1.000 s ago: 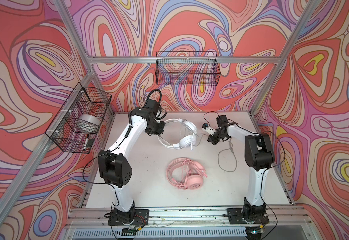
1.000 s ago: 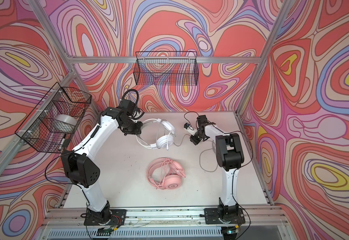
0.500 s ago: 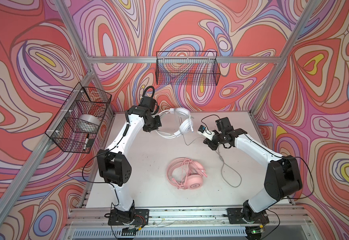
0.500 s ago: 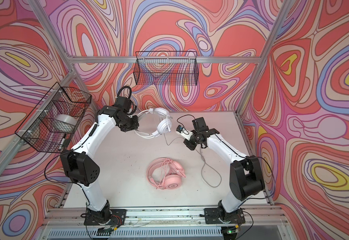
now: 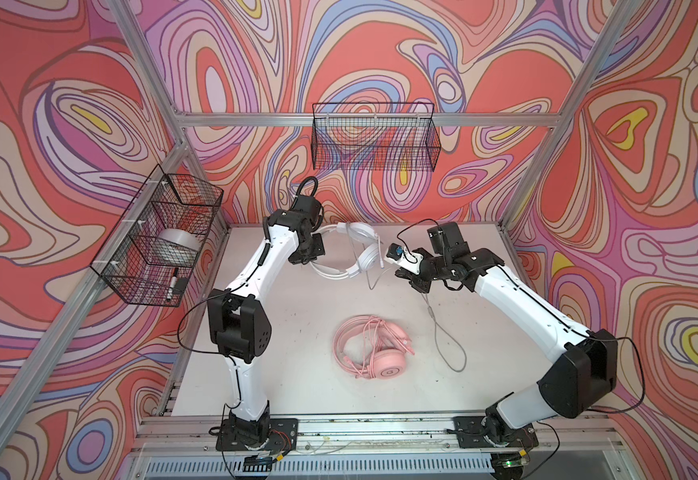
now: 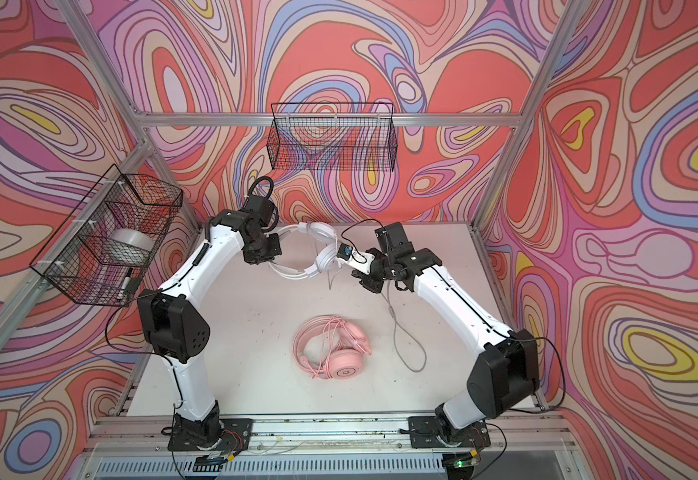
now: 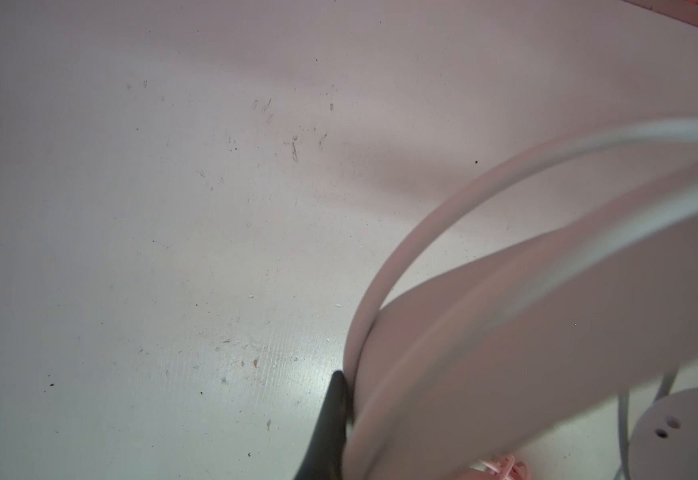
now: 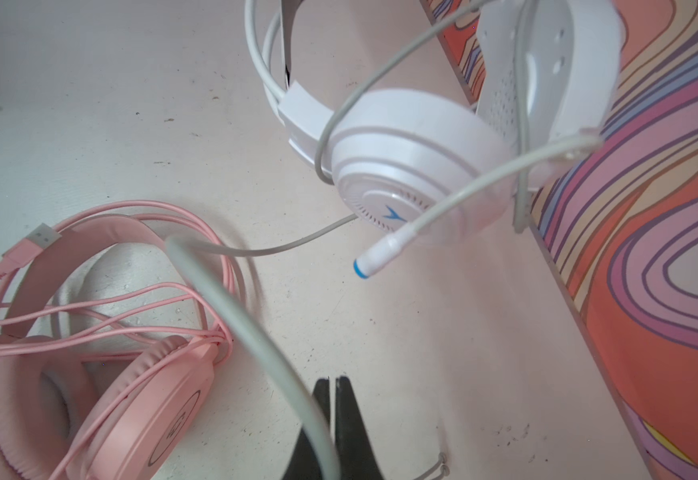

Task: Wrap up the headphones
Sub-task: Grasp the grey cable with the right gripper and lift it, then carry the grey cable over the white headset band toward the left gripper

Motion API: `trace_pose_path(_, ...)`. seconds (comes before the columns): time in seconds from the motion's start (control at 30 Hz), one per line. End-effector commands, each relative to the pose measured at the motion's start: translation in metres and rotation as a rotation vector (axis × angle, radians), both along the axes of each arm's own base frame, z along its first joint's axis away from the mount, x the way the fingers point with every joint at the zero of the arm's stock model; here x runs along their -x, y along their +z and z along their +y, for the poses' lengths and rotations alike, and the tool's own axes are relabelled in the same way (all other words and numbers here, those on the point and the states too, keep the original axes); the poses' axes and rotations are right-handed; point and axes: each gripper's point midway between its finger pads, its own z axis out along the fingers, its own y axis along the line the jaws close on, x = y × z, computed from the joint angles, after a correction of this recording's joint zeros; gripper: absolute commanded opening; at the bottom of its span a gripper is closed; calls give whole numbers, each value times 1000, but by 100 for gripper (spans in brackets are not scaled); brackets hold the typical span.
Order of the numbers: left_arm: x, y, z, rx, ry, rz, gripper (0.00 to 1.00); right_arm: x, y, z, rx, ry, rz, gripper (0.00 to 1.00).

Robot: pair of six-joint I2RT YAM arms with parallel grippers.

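The white headphones (image 5: 362,255) (image 6: 324,257) hang above the back of the table, held up by their headband. My left gripper (image 5: 312,254) (image 6: 267,254) is shut on that headband (image 7: 505,332); only one black finger (image 7: 332,415) shows beside it. My right gripper (image 5: 416,282) (image 6: 370,283) (image 8: 330,384) is shut on the grey-white cable (image 8: 256,324), which hangs down to a loop on the table (image 5: 449,349). The white ear cup (image 8: 414,166) and mic boom tip (image 8: 364,266) hang just ahead of it. The pink headphones (image 5: 374,347) (image 6: 332,349) (image 8: 89,374) lie mid-table with their pink cable coiled around them.
A black wire basket (image 5: 374,137) hangs on the back wall. Another wire basket (image 5: 160,237) on the left wall holds a tape roll and a marker. The patterned back wall (image 8: 651,249) runs close behind the white headphones.
My left gripper still holds the white headphones up in nearly the same place. The right arm's elbow has swung out and down to the right, and its gripper has come forward with the cable.
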Motion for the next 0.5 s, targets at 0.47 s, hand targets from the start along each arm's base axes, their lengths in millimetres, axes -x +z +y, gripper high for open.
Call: trace_pose_path(0.47,2,5,-14,-164,-85,-4,0,-19,33,31,26,81,-21,0)
